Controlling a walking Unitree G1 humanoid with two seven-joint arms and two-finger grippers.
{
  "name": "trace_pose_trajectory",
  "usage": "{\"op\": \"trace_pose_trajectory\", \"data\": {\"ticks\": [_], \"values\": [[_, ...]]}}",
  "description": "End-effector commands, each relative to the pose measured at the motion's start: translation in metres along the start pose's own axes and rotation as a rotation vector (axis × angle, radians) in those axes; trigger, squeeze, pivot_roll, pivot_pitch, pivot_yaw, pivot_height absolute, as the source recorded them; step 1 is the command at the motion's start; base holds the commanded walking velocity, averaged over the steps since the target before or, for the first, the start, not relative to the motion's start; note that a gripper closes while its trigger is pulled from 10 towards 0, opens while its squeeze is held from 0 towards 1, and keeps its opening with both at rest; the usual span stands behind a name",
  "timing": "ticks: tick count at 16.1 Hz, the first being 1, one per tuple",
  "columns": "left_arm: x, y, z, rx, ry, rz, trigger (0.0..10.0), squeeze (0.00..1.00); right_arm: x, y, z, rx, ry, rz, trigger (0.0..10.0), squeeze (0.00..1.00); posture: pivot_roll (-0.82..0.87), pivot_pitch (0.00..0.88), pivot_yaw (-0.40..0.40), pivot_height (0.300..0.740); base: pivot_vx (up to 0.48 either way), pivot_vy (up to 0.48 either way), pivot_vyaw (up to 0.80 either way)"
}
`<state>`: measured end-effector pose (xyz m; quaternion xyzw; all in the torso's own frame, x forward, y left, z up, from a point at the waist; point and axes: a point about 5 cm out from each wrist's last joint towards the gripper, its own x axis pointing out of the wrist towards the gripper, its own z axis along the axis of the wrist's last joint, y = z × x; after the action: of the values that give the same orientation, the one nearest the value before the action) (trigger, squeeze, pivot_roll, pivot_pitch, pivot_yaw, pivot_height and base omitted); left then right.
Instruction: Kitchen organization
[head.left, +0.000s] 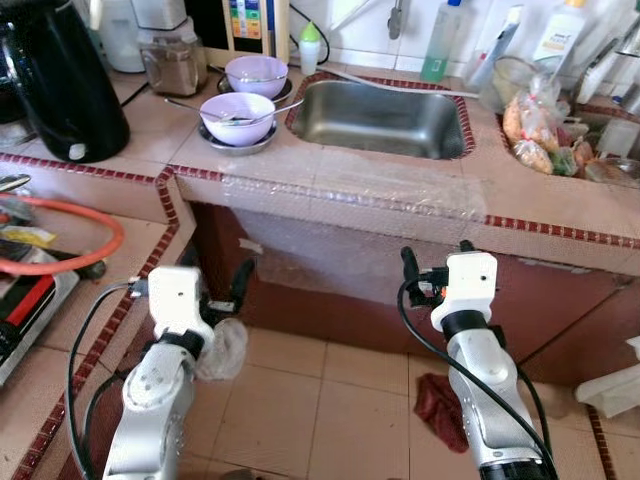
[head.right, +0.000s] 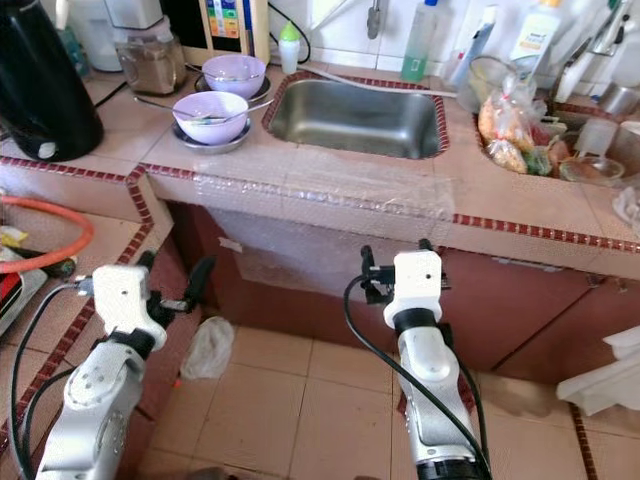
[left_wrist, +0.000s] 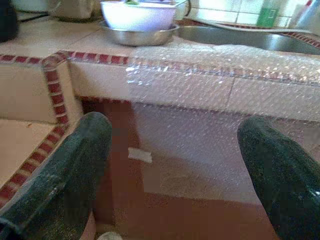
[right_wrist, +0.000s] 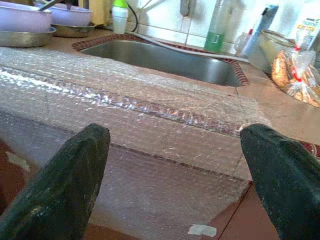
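Two silver arms seen, white wrist blocks fitted, black cables looped alongside; left gripper (head.left: 213, 283) and right gripper (head.left: 437, 257) black-fingered.

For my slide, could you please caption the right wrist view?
Open right end effector faces bubble wrap draped over the counter edge before the sink.

— How was the light? 
— We saw bright, even daylight on the counter, with glare on the bubble wrap (right_wrist: 150, 95) and the sink (head.left: 385, 120). 
— And focus? 
— Wrist views were soft; the near black fingers (left_wrist: 60, 185) were blurred, and under the counter lay shade.
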<state>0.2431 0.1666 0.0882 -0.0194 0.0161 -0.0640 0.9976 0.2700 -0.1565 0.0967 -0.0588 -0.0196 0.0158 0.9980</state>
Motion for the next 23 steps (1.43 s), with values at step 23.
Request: {"op": "trace_pose_trajectory", "data": {"ticks": [23], "values": [[0.018,-0.015,0.029,-0.02,-0.133,-0.014,10.0,0.0,0.011,-0.011,0.006,0.013,-0.07,-0.002,10.0,0.0,0.0,0.0,0.012,0.74,0.075,0.0,0.0]]}}
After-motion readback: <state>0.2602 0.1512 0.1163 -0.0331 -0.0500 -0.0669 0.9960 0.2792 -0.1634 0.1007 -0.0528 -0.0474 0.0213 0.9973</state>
